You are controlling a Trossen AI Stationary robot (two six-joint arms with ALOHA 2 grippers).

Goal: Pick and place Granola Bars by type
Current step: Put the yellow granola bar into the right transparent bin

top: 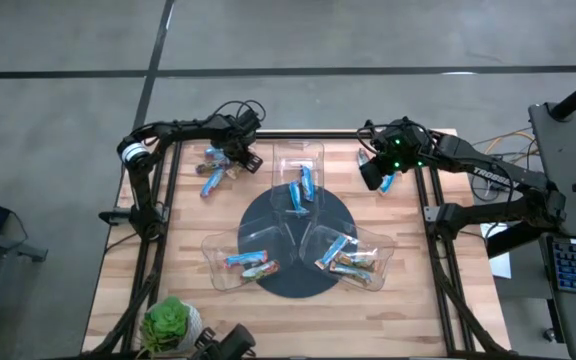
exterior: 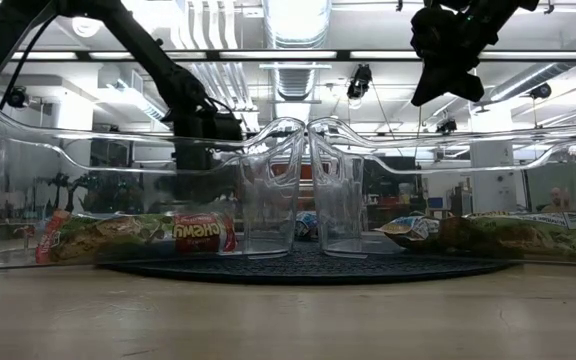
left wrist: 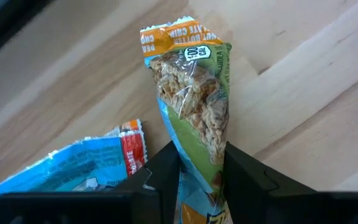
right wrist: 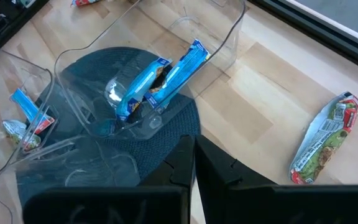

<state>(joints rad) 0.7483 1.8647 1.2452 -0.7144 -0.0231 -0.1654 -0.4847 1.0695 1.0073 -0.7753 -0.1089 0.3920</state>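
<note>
My left gripper (top: 240,155) (left wrist: 201,155) is at the table's far left and is shut on a granola bar (left wrist: 194,93) with a green and orange wrapper. A blue and red bar (left wrist: 86,168) lies next to it, and other loose bars (top: 212,172) lie on the wood there. My right gripper (top: 373,175) (right wrist: 192,146) is shut and holds nothing. It hangs high above the table (exterior: 446,85), right of the far tray (top: 313,158). One green and red bar (right wrist: 325,140) lies flat on the wood near it. Blue bars (right wrist: 160,78) lie in the far tray. My left gripper pinches the green and orange bar between its two fingers (left wrist: 244,174), on the stretch of wrapper near its one end (left wrist: 201,146). The fingers lie along the bar, whose orange crimped end (left wrist: 166,34) points away from them. Whether the bar rests on the wood cannot be told.
Three clear plastic trays stand on a dark round mat (top: 268,215): the far one, a near-left one (top: 218,270) and a near-right one (top: 376,262), each with bars inside. A potted plant (top: 168,322) stands at the near left corner. Bare wood lies near both grippers.
</note>
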